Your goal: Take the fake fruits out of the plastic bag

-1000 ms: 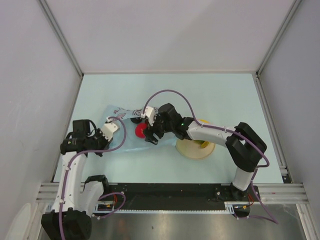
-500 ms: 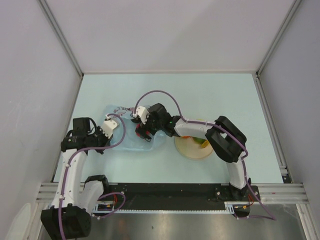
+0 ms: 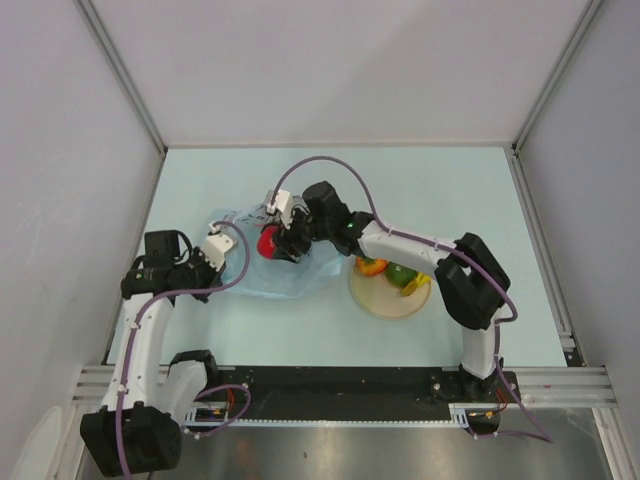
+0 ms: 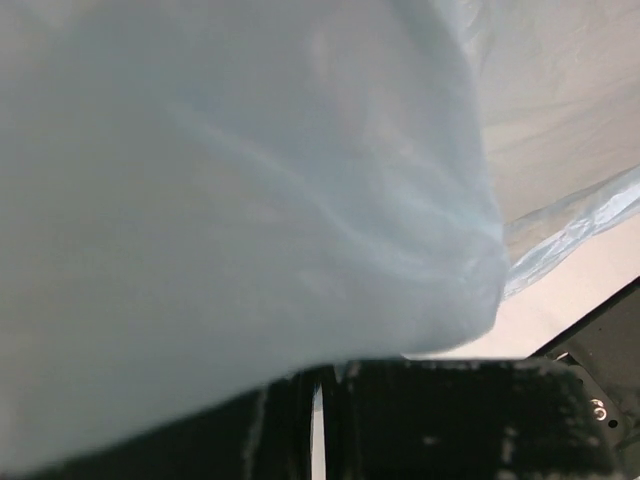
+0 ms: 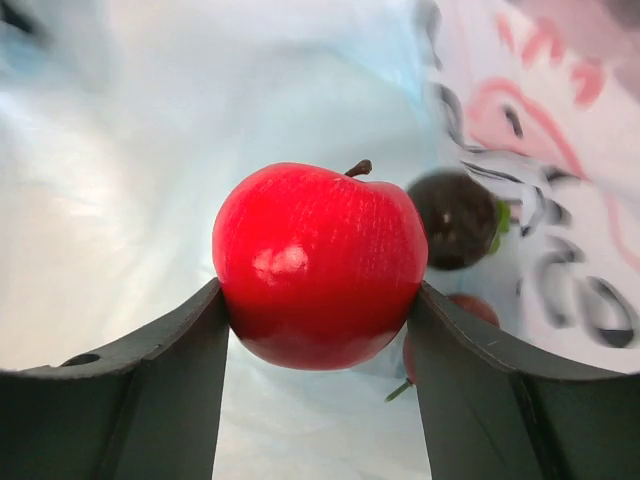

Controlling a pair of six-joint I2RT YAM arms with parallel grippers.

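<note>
My right gripper (image 5: 318, 292) is inside the light blue plastic bag (image 3: 285, 278) and shut on a glossy red apple (image 5: 320, 265), with a finger pressing on each side. From above, the apple (image 3: 267, 243) shows red at the bag's mouth, in the right gripper (image 3: 274, 245). Behind it in the bag lie a dark maroon fruit (image 5: 458, 218) and another reddish fruit (image 5: 472, 308), partly hidden by my right finger. My left gripper (image 3: 208, 266) is shut on the bag's left edge. In the left wrist view the bag's film (image 4: 250, 180) fills the frame above the closed left gripper (image 4: 322, 410).
A round tan plate (image 3: 385, 302) sits right of the bag, under my right forearm. It holds an orange-red fruit (image 3: 371, 266), a green one (image 3: 400, 275) and a yellow banana (image 3: 419, 284). The bag's white printed patch (image 5: 540, 150) lies beyond the apple. Grey walls enclose the table.
My right gripper has gone further left into the bag and its jaws have closed in on the red apple. The bag has shifted shape. My left arm has hardly moved.
</note>
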